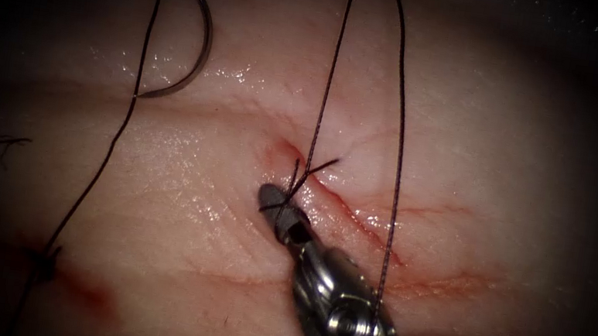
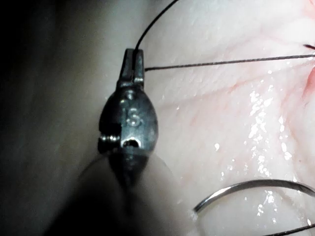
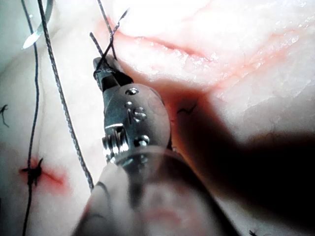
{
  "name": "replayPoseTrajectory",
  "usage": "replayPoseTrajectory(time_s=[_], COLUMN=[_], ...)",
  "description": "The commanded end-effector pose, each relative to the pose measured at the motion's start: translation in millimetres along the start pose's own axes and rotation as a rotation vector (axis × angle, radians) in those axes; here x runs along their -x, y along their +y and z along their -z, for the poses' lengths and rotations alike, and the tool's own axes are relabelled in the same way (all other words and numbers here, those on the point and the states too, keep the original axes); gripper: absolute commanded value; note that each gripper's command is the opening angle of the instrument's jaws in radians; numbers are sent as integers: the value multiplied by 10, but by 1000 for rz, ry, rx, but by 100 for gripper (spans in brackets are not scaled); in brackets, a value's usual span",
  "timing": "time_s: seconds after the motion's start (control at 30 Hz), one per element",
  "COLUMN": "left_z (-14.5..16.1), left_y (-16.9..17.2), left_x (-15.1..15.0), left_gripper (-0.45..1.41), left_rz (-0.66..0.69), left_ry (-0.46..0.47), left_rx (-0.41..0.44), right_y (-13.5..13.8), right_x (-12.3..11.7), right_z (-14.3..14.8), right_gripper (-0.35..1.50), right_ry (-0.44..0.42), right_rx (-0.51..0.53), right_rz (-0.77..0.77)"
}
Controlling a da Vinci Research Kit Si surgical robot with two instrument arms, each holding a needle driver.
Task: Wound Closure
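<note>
The thread [image 1: 320,108] is gripped near the knot at the cut [image 1: 355,215] by the right hand [image 1: 279,208] and apparently by the closed left hand [image 2: 133,66], presumably for tension, while the needle [image 1: 191,43] is left lying free at ten o'clock.

A surgical training bench: pale pork tissue [image 1: 475,138] with a cut, curved needle [image 1: 195,44] and thread [image 1: 398,127].

Two taut thread [image 1: 401,128] strands cross the cut [image 1: 355,215]; the needle [image 1: 195,44] lies loose at left. Bare tissue [image 1: 521,144] lies open at right.
</note>
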Motion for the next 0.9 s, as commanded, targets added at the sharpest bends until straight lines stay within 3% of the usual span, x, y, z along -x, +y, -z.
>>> replayPoseTrajectory(time_s=[0.03, 0.6, 0.63, 0.7, 0.77, 0.8, 0.9], left_z=[-6, 15, 18, 16, 13, 9, 6], left_y=[-4, -37, -41, -42, -40, -39, -39], left_x=[3, -1, -1, -2, -2, -3, -3], left_gripper=[-45, -45, -45, -45, -45, -45, -45], left_rz=[-1, 2, 3, 9, 9, 8, 8], left_ry=[1, -17, -21, -32, -38, -39, -40], left_rx=[0, -44, -49, -61, -66, -70, -73], right_y=[0, -2, -2, -6, -7, -9, -11], right_x=[6, 4, 5, 4, 3, 2, 1], right_z=[-6, 0, 1, 1, 0, -3, -5], right_gripper=[-35, -35, -35, -35, -35, -35, -35], right_ry=[-5, 61, 72, 90, 94, 87, 88], right_rx=[-3, 36, 47, 79, 86, 104, 194], right_rz=[0, 149, 232, 553, 628, 820, 1044])
